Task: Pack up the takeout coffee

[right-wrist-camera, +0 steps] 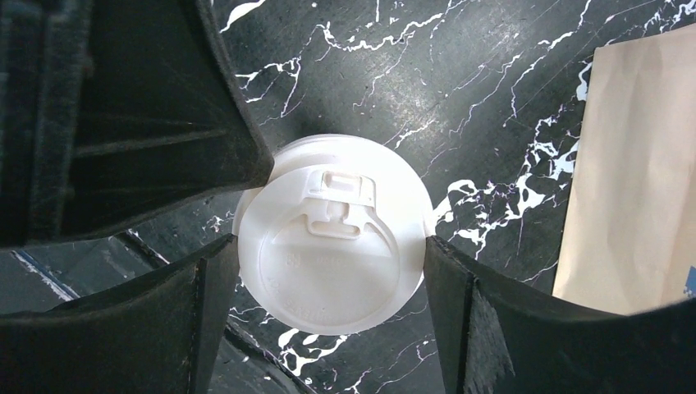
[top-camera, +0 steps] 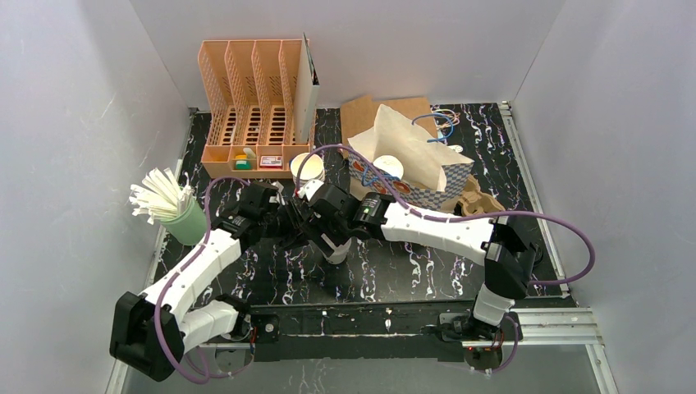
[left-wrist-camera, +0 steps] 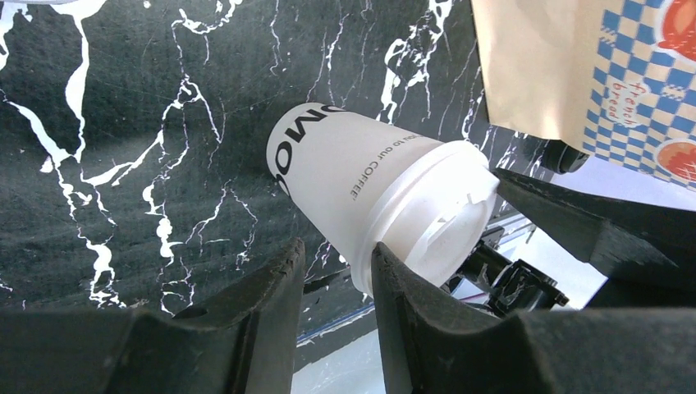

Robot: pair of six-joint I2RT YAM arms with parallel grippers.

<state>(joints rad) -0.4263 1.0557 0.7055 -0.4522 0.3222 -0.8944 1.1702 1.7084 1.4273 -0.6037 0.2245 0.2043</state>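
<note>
A white takeout coffee cup (left-wrist-camera: 361,180) with a white lid (right-wrist-camera: 332,234) stands upright on the black marbled table, mid-table in the top view (top-camera: 338,253). My right gripper (right-wrist-camera: 330,242) reaches down over it, and both fingertips press the lid's rim on opposite sides. My left gripper (left-wrist-camera: 336,250) sits close beside the cup with a narrow, empty gap between its fingers. Only its right finger (left-wrist-camera: 394,279) touches the lid's edge. A second lidded cup (top-camera: 388,167) sits in the checked paper bag. The brown pulp tray (top-camera: 480,199) lies right of the bag.
The checked paper bag (top-camera: 410,164) stands open behind the grippers. Another white lid or cup (top-camera: 306,164) sits by the orange desk organizer (top-camera: 250,107). A green cup of white straws (top-camera: 185,217) stands at the left. Both arms crowd together mid-table.
</note>
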